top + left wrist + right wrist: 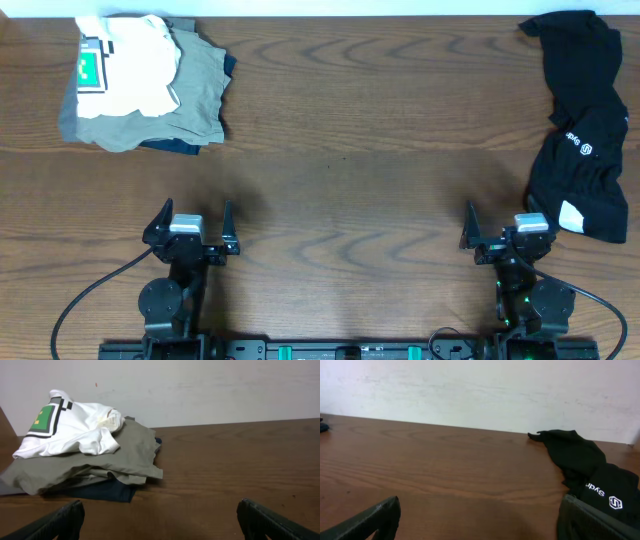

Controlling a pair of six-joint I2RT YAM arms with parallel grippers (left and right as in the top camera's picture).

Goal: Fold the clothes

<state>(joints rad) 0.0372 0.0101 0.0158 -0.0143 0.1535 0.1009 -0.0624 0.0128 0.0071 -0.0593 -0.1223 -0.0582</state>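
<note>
1. The black T-shirt [585, 120] is seen lying crumpled and unfolded along the right edge of the worktop [350, 150], stretched from the far right corner towards the near edge.
2. A small white logo [588, 148] is shown on the lower half of the shirt, and a white label [572, 215] is exposed at its near end.
3. The left fingers [160, 222] are spread wide apart near the near edge, left of centre, and nothing is held between them.
4. In the left wrist view the same fingers [60, 522] are seen at the two lower corners, with bare wood between them.
5. The right fingers [469, 225] are likewise spread wide and nothing is gripped; they are placed near the near edge on the right.
6. In the right wrist view the outer right finger [595, 520] is seen just beside the near end of the T-shirt [585, 460]; whether it is touched cannot be told.
7. A pile of other garments is set at the far left corner: a cream garment [125, 65] with a green tag [90, 68] on top, khaki-grey garments [190, 95] below, and a dark blue piece [175, 147] at the bottom.
8. The pile is kept well apart from the T-shirt and from both pairs of fingers.
</note>
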